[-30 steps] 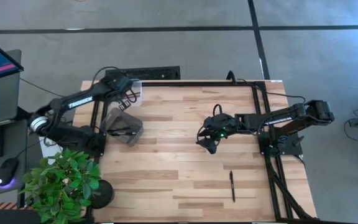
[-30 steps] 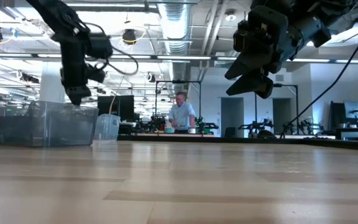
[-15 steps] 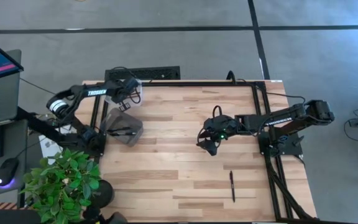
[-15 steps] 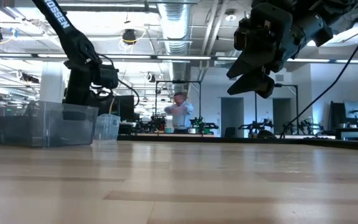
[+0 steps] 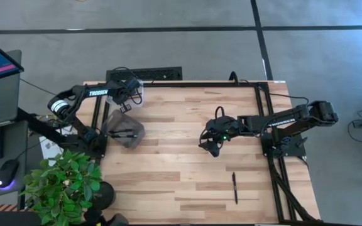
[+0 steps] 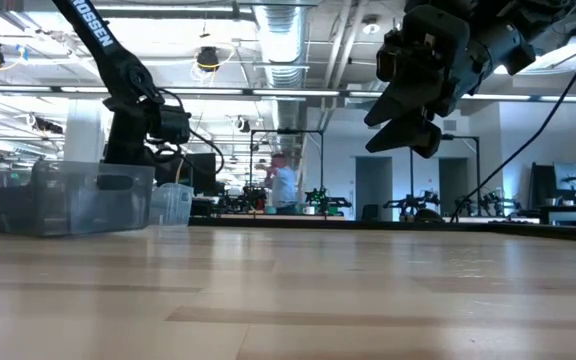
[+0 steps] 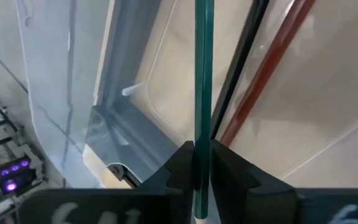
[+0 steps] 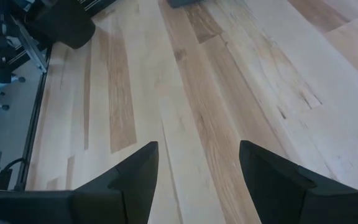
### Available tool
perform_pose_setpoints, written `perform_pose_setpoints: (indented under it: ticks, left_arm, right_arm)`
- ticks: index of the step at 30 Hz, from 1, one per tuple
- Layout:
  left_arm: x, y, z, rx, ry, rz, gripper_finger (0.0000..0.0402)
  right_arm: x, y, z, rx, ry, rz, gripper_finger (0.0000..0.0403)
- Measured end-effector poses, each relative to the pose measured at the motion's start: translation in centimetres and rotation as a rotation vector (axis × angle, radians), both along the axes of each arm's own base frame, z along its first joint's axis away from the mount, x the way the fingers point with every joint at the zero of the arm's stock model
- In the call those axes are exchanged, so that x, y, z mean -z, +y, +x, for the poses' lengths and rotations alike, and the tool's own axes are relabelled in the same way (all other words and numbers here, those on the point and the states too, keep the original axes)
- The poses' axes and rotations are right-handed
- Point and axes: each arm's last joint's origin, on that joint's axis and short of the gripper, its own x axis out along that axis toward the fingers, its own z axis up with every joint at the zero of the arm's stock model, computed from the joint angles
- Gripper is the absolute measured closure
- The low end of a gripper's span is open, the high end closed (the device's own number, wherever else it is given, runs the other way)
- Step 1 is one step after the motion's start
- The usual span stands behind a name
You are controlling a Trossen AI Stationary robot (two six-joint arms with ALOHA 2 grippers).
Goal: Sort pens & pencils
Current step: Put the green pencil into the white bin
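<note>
In the left wrist view my left gripper is shut on a thin green pencil that reaches into a clear container. A red pencil and a dark one lie inside it. From above, that gripper sits at the clear container by the table's far left corner. A grey bin beside it holds two black pens. Another black pen lies flat on the table near the right front. My right gripper hangs open above mid-table, touching nothing. My left gripper pinches the green pencil's shaft between its two fingers. The pencil runs on past the fingertips into the clear container, and its far end is out of the picture. Whether that end rests on anything cannot be told.
The grey bin and the clear container stand at the far left in the low view. My right gripper hovers well above the wood, with bare boards under it. A potted plant sits off the near left corner.
My left arm swung toward the table's far edge and its gripper came down at the clear container during the first half second, then held still. My right arm has kept its place.
</note>
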Motion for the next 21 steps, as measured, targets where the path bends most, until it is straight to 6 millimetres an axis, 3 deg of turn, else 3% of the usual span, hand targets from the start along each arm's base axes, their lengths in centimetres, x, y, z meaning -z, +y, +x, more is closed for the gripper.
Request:
perform_pose_setpoints:
  ticks: [21]
  left_arm:
    - [-0.28, 0.16, -0.13, 0.021, 0.137, 0.077, 0.0362]
  right_arm:
    - [0.0, 0.01, 0.0, 0.0, 0.0, 0.001, 0.0158]
